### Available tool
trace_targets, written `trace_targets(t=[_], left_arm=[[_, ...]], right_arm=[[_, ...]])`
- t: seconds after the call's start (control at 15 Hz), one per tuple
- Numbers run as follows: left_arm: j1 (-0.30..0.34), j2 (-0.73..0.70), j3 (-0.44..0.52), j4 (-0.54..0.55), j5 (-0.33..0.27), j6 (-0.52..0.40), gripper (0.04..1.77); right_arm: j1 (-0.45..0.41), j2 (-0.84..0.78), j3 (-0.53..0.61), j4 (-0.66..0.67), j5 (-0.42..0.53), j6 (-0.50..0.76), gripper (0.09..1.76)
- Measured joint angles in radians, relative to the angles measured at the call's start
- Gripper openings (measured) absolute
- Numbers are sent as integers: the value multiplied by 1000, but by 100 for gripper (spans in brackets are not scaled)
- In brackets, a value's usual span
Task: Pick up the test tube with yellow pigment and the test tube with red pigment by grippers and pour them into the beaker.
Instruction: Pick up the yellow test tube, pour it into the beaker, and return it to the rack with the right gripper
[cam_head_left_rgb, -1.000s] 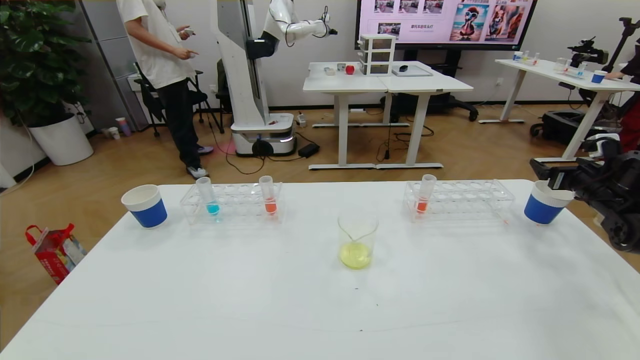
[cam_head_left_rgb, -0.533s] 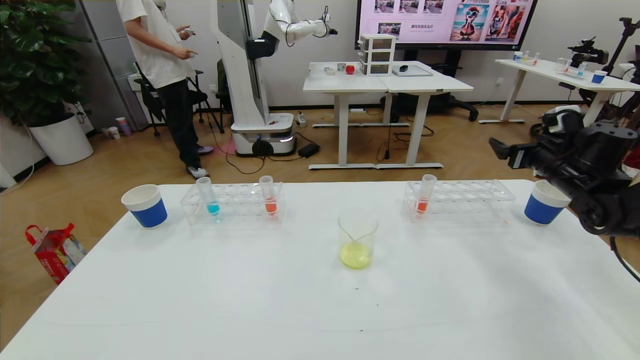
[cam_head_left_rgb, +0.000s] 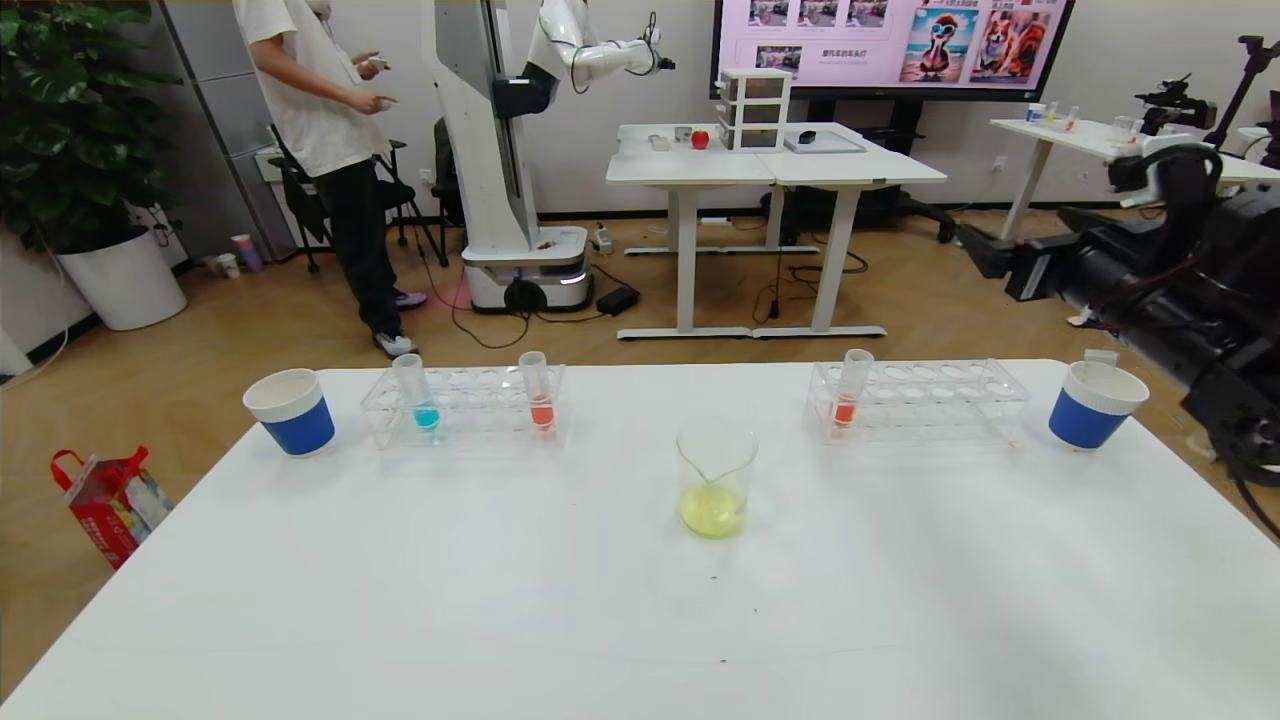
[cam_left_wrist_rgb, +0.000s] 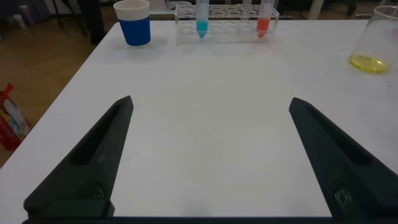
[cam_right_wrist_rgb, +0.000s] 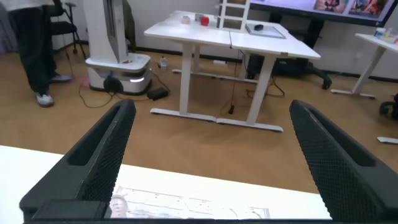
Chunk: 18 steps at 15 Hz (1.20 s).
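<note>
The beaker (cam_head_left_rgb: 715, 480) stands mid-table with yellow liquid in its bottom; it also shows in the left wrist view (cam_left_wrist_rgb: 376, 43). One test tube with red pigment (cam_head_left_rgb: 850, 390) stands in the right rack (cam_head_left_rgb: 940, 400). Another red one (cam_head_left_rgb: 538, 392) stands in the left rack (cam_head_left_rgb: 465, 405). The test tube with yellow pigment is out of view. My right gripper (cam_head_left_rgb: 985, 255) is open and empty, raised high above the right rack's far right end; in its wrist view (cam_right_wrist_rgb: 211, 109) the rack (cam_right_wrist_rgb: 186, 205) lies below. My left gripper (cam_left_wrist_rgb: 211, 106) is open and empty over bare table.
A blue-liquid tube (cam_head_left_rgb: 418, 392) stands in the left rack. Blue-sleeved paper cups stand at the far left (cam_head_left_rgb: 290, 410) and the far right (cam_head_left_rgb: 1092, 405). A person (cam_head_left_rgb: 330, 120) and another robot (cam_head_left_rgb: 520, 150) stand on the floor beyond the table.
My right arm has risen from beside the right paper cup and swung up and left, high above the rack. Nothing on the table has moved.
</note>
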Motion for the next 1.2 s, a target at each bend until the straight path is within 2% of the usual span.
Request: trace_targets(t=[0.33, 0.53, 0.87, 1.2], left_arm=[[0, 0, 0, 0, 0, 0, 175], [0, 0, 0, 0, 0, 0, 175], [0, 0, 0, 0, 0, -1, 175], [0, 0, 0, 0, 0, 0, 175]], right_arm=[[34, -393, 178, 34, -44, -8, 172], [38, -697, 313, 121, -61, -10, 172], [17, -1206, 473, 414, -61, -29, 172], [1, -1550, 561, 671, -60, -35, 172]])
